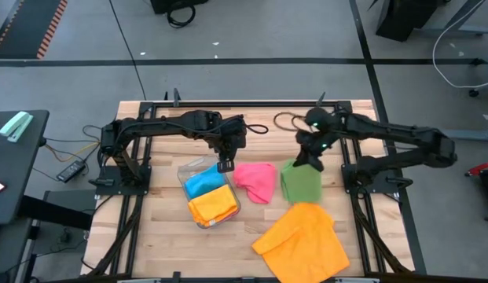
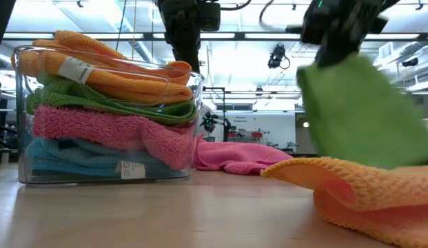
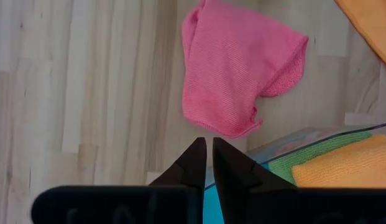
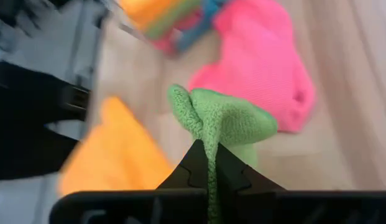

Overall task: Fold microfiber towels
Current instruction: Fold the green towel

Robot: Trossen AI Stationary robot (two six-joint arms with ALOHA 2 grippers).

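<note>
We see a green towel hanging in the air, pinched at its top edge, near the counter's middle. A pink towel lies crumpled just beside it. An orange towel lies spread, one corner folded over, near the counter's front edge. Folded orange, green, pink and blue towels sit stacked together.

Bright, even light from overhead

Ceiling strips glare behind my arms; my green towel smears with motion blur, and my right wrist's background is soft.
</note>
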